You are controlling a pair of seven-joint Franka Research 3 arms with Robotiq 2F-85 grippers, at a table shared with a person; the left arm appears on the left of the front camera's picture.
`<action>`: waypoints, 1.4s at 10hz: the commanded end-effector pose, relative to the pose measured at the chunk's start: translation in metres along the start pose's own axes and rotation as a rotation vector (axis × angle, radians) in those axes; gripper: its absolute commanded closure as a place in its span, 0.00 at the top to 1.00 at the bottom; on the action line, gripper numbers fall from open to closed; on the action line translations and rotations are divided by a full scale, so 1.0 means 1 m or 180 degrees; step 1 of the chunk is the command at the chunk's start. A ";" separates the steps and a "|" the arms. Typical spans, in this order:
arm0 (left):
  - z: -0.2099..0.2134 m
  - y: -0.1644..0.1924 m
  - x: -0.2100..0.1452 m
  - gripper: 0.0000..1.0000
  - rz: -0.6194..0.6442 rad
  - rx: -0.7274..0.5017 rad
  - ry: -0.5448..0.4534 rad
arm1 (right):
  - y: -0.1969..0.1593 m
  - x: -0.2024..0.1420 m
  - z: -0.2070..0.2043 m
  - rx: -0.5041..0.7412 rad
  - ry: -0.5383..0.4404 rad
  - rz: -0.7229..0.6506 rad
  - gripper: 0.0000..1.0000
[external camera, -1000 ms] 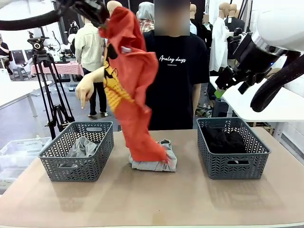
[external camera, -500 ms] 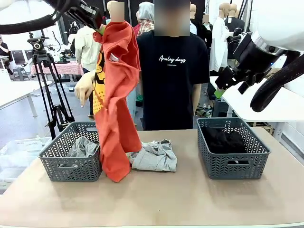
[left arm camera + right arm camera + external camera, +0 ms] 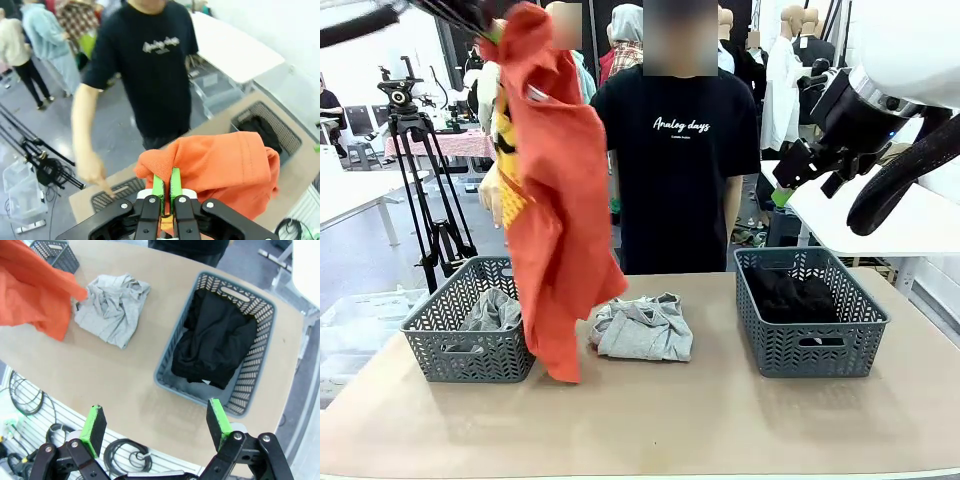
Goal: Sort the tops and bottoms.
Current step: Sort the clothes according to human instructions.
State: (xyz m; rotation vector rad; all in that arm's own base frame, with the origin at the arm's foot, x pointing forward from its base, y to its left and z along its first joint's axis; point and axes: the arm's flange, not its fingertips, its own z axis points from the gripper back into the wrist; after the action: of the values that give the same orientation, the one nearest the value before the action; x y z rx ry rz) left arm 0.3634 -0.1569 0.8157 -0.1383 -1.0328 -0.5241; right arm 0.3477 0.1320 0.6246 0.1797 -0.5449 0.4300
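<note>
My left pincer (image 3: 166, 175) is pinched tight on a bunched fold of the orange T-shirt (image 3: 560, 230), high above the table (image 3: 650, 430). The shirt hangs from it with its long axis near vertical and its tail trailing right of the pincer. The hem is low at the left basket's (image 3: 480, 362) near right corner; I cannot tell whether it touches the table. That basket sits almost straight below the pincer, with a mottled grey piece (image 3: 492, 310) already inside. I judge the coming move to be a small shift and a drop into its opening, and the tail must be lifted over the rim, not dragged across it. Just right of the hanging shirt, a light grey sweatshirt (image 3: 645, 330) lies crumpled on open table, apart from both baskets. Farther right, the right basket (image 3: 810, 352) holds the black bottoms (image 3: 788, 290). My right pincer (image 3: 156, 420) hovers high above it, jaws spread wide and empty, so the left arm is the nearer one. Beyond the left basket a person's hand (image 3: 492, 195) points down, close to my drop path.
</note>
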 end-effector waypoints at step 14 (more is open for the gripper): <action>-0.057 0.081 -0.094 0.00 0.1585 0.0503 -0.0355 | 0.001 0.001 0.001 -0.0016 0.0040 -0.0002 1.00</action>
State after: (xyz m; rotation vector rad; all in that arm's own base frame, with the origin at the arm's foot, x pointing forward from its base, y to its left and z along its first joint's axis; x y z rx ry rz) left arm 0.4174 -0.0702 0.7273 -0.2445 -1.0852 -0.0263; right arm 0.3476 0.1324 0.6244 0.1796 -0.5442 0.4308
